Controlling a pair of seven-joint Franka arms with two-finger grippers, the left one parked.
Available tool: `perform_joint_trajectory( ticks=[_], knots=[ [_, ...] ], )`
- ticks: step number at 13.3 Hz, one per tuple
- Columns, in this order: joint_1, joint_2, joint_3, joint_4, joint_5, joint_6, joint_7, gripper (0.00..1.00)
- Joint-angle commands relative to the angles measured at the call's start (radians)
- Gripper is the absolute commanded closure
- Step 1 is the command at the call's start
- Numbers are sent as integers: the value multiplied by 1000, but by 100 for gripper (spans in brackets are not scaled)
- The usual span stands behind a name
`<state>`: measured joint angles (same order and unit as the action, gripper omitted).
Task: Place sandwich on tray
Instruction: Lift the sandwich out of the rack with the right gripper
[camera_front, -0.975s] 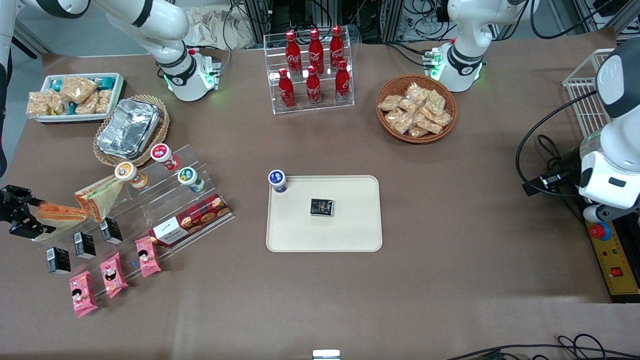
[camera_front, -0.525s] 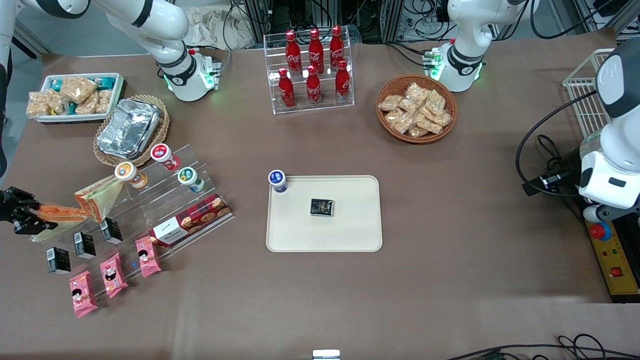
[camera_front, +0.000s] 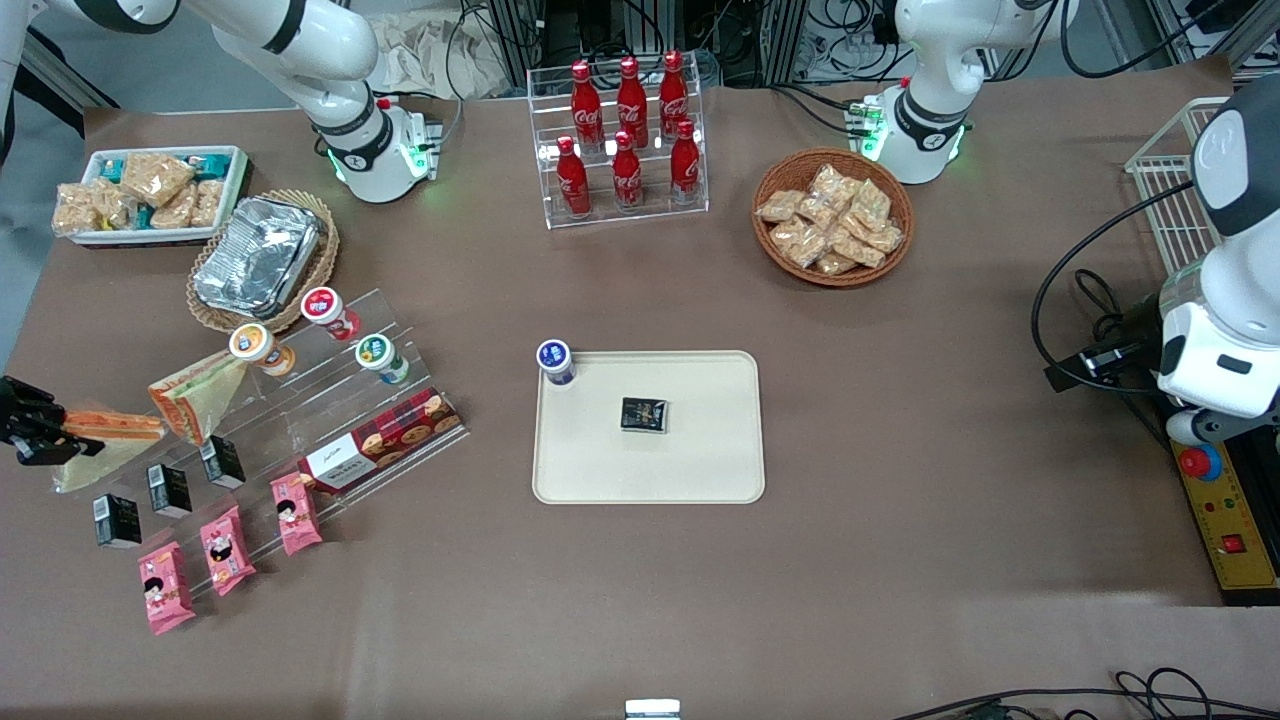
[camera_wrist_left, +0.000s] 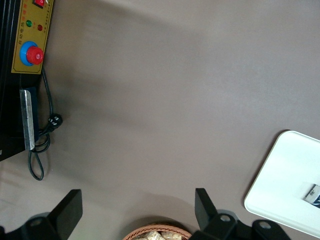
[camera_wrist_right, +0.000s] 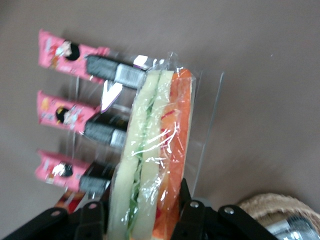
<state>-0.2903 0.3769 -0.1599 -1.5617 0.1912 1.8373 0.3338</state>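
Observation:
My right gripper is at the working arm's end of the table, shut on the sandwich, a clear-wrapped wedge with an orange stripe. In the right wrist view the sandwich stands between the two black fingers of the gripper, showing pale bread, green lettuce and orange filling. It is held beside the end of the clear acrylic shelf. The cream tray lies flat at the table's middle, well away toward the parked arm's end, carrying a black packet and a blue-lidded cup.
A second wrapped sandwich leans on the acrylic shelf, which also holds lidded cups, a cookie box, black cartons and pink packets. A foil tray in a basket, a snack bin and a cola rack stand farther from the camera.
The gripper's jaws have narrowed onto the sandwich. Gripper and sandwich have barely moved and are still beside the acrylic shelf.

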Motion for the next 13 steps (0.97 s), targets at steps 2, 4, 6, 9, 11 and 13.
perform_joint_trajectory(
  ticks=[2, 4, 6, 9, 11, 13],
  knots=[
    [98, -13, 10, 159, -106, -136, -73, 50],
    [166, -15, 8, 201, -114, -162, -142, 50],
    [230, -41, 8, 216, -118, -165, -154, 50],
    [336, -81, 8, 220, -137, -153, -237, 49],
    [422, -82, 26, 220, -127, -144, -338, 49],
    [506, -84, 51, 220, -127, -103, -355, 49]
  ],
)
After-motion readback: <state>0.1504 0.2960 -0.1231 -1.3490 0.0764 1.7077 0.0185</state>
